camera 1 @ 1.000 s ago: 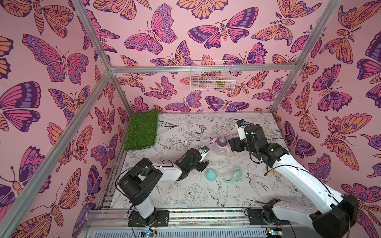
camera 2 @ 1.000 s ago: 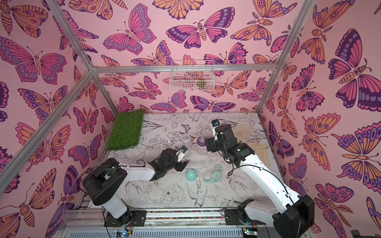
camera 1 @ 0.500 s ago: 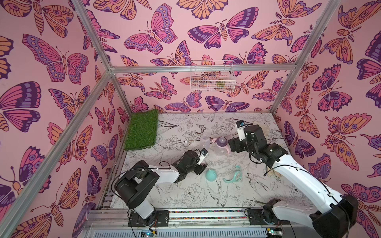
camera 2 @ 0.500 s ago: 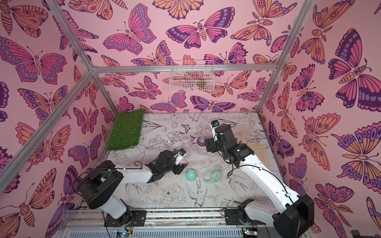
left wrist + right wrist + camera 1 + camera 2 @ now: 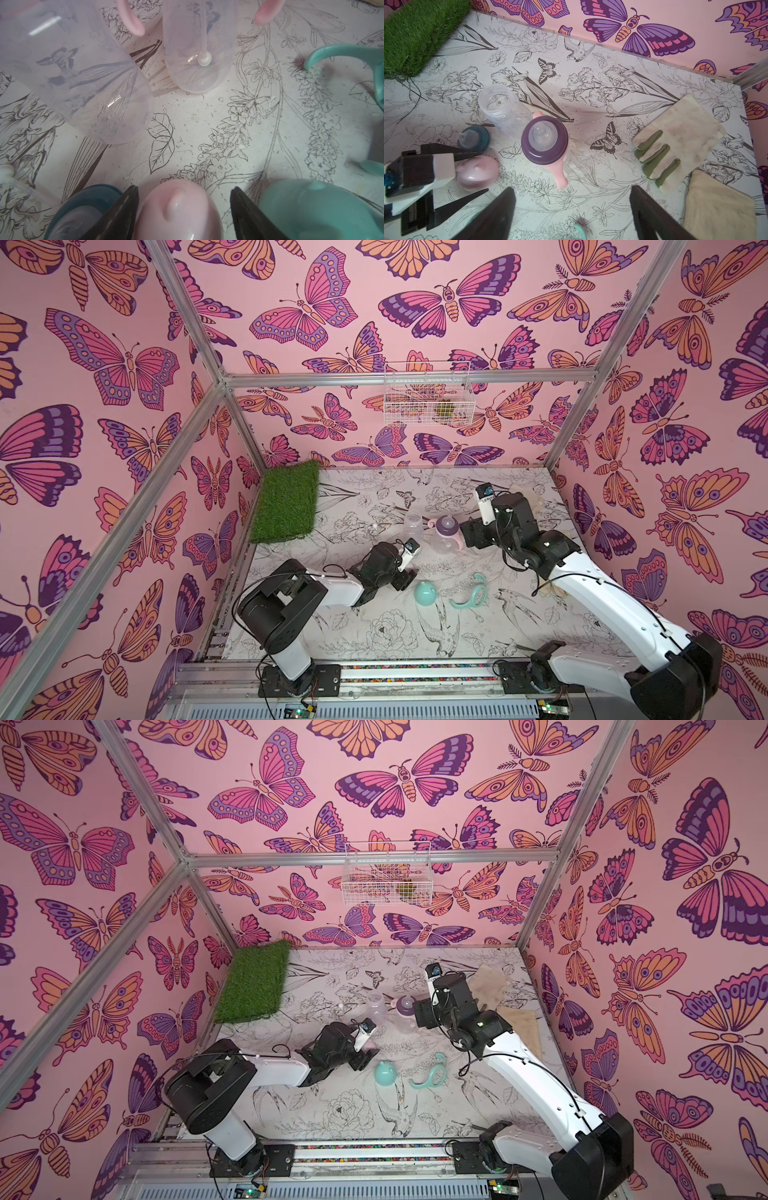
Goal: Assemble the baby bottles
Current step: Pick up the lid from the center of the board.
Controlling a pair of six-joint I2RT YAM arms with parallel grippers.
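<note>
Pink butterfly-papered booth, aluminium frame (image 5: 311, 379), floral-print counter (image 5: 374, 635). Down at counter level, left pincer (image 5: 184, 188) astride pink dome cap (image 5: 477, 172), just robot-side of the two bottles; jaws close against the dome, clamped or not, cannot tell. Spread wide and empty, right pincer (image 5: 572, 191), hovering close by pink bottle (image 5: 444, 543), not touching. Pink bottle upright mid-counter, purple collar (image 5: 560, 145) on, no cap. Upright just beside it, clear bottle (image 5: 500, 108), mouth bare. Loose on counter: teal collar (image 5: 473, 138), teal cap (image 5: 426, 593), teal handle ring (image 5: 471, 593).

Likely trouble: smooth dome popping out under an off-centre squeeze; teal collar and teal cap, each just beside the left pincer, getting shoved on the lift; light empty pink bottle tipping under a skewed push of the cap, nothing steadying it; clear bottle near enough to get knocked too.

Counter white, black line-drawn flowers and birds, small specks. Far left, grass mat (image 5: 286, 502); far right, beige gloves (image 5: 675, 133); on back wall, wire basket (image 5: 428, 396).
</note>
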